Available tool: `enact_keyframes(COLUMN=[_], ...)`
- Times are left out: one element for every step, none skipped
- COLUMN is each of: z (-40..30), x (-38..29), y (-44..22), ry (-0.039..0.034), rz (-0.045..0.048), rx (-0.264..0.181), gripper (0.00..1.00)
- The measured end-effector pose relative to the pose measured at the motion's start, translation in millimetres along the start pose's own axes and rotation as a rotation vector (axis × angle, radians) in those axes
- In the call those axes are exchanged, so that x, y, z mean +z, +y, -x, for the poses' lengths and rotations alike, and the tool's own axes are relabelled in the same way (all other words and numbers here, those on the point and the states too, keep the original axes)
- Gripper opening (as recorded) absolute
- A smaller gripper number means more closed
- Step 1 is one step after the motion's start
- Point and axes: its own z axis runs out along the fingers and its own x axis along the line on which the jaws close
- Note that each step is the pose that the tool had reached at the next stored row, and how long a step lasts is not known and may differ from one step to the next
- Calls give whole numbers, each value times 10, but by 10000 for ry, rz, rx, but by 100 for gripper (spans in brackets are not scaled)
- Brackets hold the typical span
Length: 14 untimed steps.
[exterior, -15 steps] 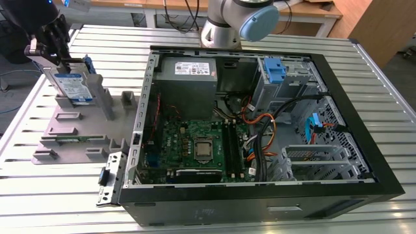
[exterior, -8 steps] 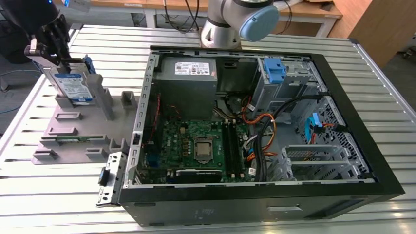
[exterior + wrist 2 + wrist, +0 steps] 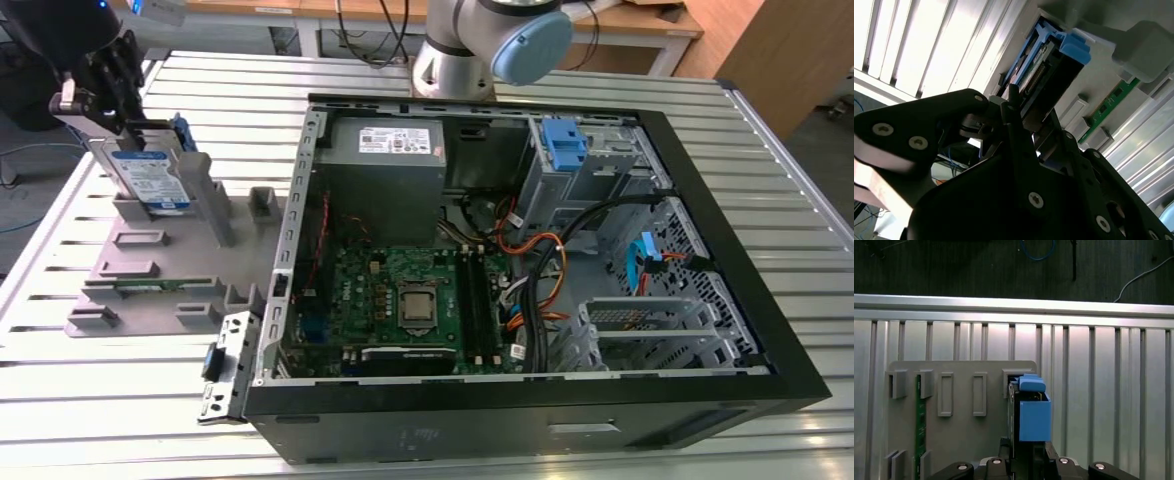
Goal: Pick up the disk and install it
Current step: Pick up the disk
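At the exterior view's upper left, my black robot hand (image 3: 123, 122) was closed on the silver hard-drive disk in its blue carrier (image 3: 147, 175), upright in the grey slotted holder (image 3: 160, 250). I judged a crooked lift could jam it in the slot and loosen my hold.

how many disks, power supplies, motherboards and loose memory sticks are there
disk: 1
power supply: 1
motherboard: 1
loose memory stick: 1
total: 4
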Motion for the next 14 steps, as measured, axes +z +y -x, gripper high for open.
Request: enact_keyframes(z=[0,0,0,0,0,0,1,1,1,1,1,1,1,-1], x=[0,0,0,0,-1,-3,-8,-16,-23,-27,-27,-27,-27,-30], y=[0,0,0,0,1,1,1,1,0,0,0,1,1,1], ry=[-1,-1,0,0,0,9,33,49,54,57,57,57,59,62], rz=[-2,-2,-1,-1,0,-2,-5,-4,-2,-3,-4,-4,-4,0], rx=[10,11,12,13,13,15,15,15,14,15,15,16,16,17], gripper=[35,35,35,35,35,35,35,35,35,35,35,35,35,35])
